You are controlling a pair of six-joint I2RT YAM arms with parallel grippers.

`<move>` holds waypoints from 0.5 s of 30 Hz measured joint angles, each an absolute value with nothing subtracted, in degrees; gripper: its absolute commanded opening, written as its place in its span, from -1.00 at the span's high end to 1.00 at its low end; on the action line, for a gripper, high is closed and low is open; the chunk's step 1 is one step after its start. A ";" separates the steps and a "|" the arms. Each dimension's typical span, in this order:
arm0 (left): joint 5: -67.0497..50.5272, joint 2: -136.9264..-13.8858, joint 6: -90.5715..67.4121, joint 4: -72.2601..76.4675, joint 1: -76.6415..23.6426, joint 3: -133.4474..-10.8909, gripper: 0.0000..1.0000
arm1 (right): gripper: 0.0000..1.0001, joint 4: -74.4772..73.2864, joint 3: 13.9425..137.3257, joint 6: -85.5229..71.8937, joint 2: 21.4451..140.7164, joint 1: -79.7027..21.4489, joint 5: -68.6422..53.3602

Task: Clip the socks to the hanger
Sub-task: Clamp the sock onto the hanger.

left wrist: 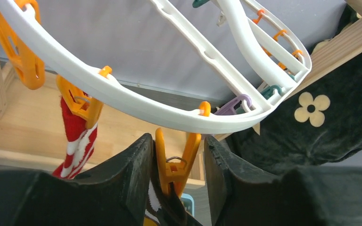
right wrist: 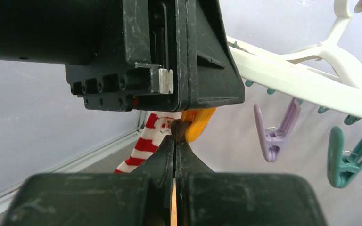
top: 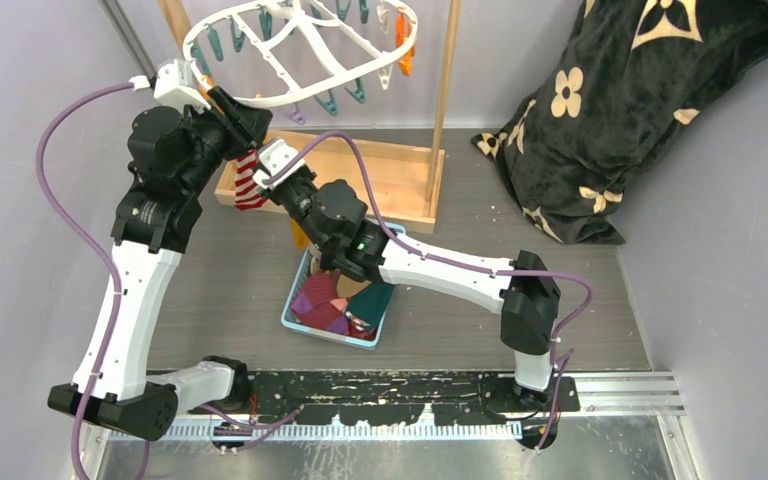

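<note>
The white oval hanger (top: 260,100) (left wrist: 146,101) (right wrist: 301,80) hangs at the back left with clips round its rim. A red-white striped sock (top: 248,180) (left wrist: 78,136) (right wrist: 146,141) dangles from one orange clip. My left gripper (top: 245,125) (left wrist: 176,141) stands open around the neighbouring orange clip (left wrist: 176,160) (right wrist: 198,125); its left finger touches the clip and its right finger stands just apart. My right gripper (top: 265,168) (right wrist: 175,136) is shut on the edge of a brown and mustard sock (left wrist: 150,202) (right wrist: 181,128), held up at the mouth of that clip.
A light blue basket (top: 295,315) holding several socks (top: 335,295) sits mid-floor under the right arm. The wooden stand (top: 380,170) carries the hanger. A black flower-patterned blanket (top: 620,110) fills the back right. Purple (right wrist: 275,136) and teal (right wrist: 349,157) clips hang nearby.
</note>
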State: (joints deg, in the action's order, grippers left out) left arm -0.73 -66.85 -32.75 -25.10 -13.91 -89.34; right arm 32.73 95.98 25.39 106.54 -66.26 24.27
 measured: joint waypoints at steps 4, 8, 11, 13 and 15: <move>0.03 -66.46 -32.82 -25.10 -13.93 -89.32 -0.06 | 0.98 32.69 96.31 25.39 106.89 -66.26 24.36; 0.47 -66.24 -32.84 -25.10 -13.93 -89.32 0.02 | 0.89 32.47 96.33 25.39 107.04 -66.26 24.36; 0.84 -66.13 -32.75 -25.10 -13.93 -89.32 0.09 | 0.27 31.66 96.55 25.21 107.07 -66.26 24.12; 1.30 -66.06 -32.75 -25.10 -13.93 -89.32 0.09 | 0.09 31.07 96.71 24.75 107.07 -66.26 23.88; 1.83 -65.98 -32.60 -25.10 -13.93 -89.30 0.11 | -0.01 30.35 96.86 24.18 107.04 -66.24 23.22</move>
